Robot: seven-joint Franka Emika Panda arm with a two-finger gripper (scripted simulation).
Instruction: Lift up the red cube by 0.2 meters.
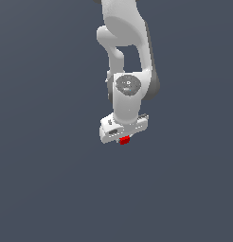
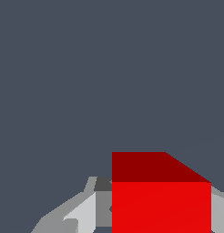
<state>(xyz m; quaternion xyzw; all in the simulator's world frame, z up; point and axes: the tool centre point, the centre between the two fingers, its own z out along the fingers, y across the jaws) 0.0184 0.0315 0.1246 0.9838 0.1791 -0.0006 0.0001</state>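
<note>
Exterior view: a white arm [image 1: 125, 52] reached down from the top of the frame against a plain slate-grey ground. Its wrist ended in a wide white claw [image 1: 123, 137], tilted so that the end toward the exterior view's left sat lower. The cube [image 1: 124, 140], tiny and bright red, peeked out from under the middle of the claw's body, far narrower than the claw. The fingers themselves were hidden behind the hand, so this view alone did not show how they stood. No shadow or table edge was visible, so the cube's height above the ground could not be told.

Wrist view: the cube [image 2: 161, 207] filled the lower part of the picture, very close to the camera, showing a bright face and a darker red face above it. A pale grey finger [image 2: 82, 211] lay against one side of it, and a sliver of the other finger [image 2: 219, 211] showed at the opposite side. The claw appeared to be pinching the cube between them. Everything beyond was flat grey.

Judged from these views, the step in hand was the lift itself. To do it well, the arm should rise straight up and smoothly, keep the squeeze steady, and avoid tilting the wrist, since a small smooth cube could slip out of a loose or jerked grip.
</note>
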